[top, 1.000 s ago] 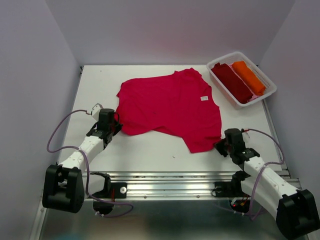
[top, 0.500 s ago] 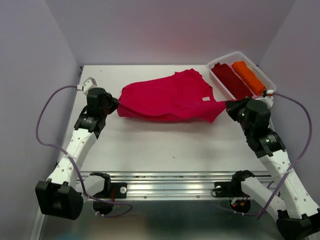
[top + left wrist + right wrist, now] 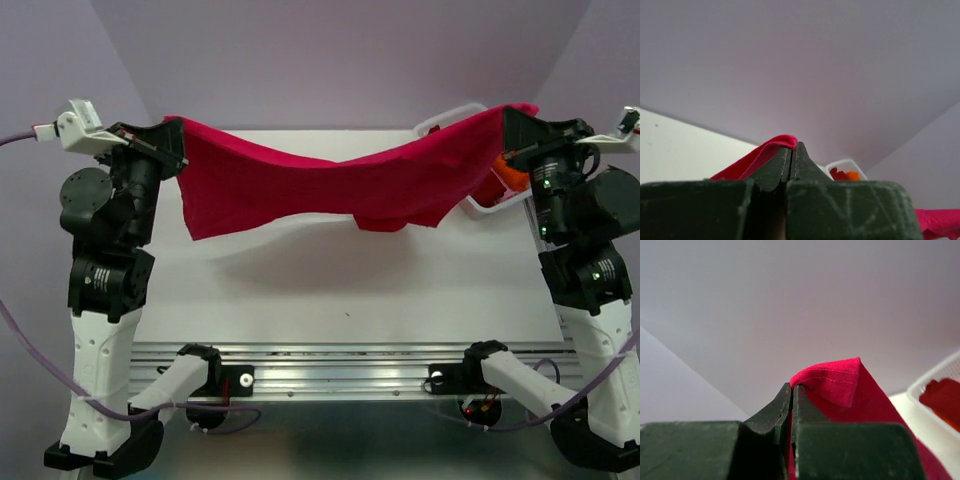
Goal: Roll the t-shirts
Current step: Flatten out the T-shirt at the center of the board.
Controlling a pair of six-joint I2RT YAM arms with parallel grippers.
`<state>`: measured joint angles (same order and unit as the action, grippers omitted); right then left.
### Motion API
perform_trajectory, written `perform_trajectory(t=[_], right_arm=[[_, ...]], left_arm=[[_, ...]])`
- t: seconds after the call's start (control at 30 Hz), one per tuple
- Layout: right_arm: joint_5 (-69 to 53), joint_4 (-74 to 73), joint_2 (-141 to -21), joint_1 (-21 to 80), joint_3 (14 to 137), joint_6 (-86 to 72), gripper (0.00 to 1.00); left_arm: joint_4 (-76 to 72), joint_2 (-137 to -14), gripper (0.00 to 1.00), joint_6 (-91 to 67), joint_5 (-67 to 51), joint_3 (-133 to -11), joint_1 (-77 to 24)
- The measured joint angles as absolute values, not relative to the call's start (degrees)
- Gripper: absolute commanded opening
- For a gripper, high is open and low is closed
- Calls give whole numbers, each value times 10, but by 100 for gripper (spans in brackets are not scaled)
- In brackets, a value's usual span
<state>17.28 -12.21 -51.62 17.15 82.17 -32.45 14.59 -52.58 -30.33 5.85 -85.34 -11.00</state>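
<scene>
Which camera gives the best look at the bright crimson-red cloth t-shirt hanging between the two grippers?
The top external view: the whole bright crimson-red cloth t-shirt hangs stretched between left gripper and right gripper, sagging mid-span. Each wrist view shows little beyond a pinched edge at shut jaws.

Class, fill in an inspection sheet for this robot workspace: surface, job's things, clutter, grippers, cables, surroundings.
Surface: white table, shirt's shadow on it.
Job's things: red t-shirt stretched in the air between both arms, sagging mid-span; orange t-shirt and maroon t-shirt in white basket, far right.
Clutter: nothing seen.
Grippers: left gripper and right gripper both shut on the red t-shirt's edge.
Cables: purple cable loops beside each arm.
Surroundings: lilac walls.
</scene>
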Motion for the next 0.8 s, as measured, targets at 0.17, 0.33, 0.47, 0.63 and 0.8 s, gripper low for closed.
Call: perform_trajectory(t=[0.17, 0.33, 0.47, 0.63, 0.8], right_arm=[[149, -110, -501, 172, 891, -298, 1], [133, -102, -473, 172, 934, -283, 1], [128, -85, -451, 172, 964, -276, 1], [126, -63, -445, 172, 972, -272, 1], [126, -55, -461, 171, 931, -272, 1]], left_arm=[[166, -500, 0, -276, 60, -919, -110], [190, -475, 0, -265, 60, -961, -110], [197, -457, 0, -263, 53, -979, -110], [203, -447, 0, -263, 43, -960, -110], [202, -437, 0, -269, 41, -861, -110]])
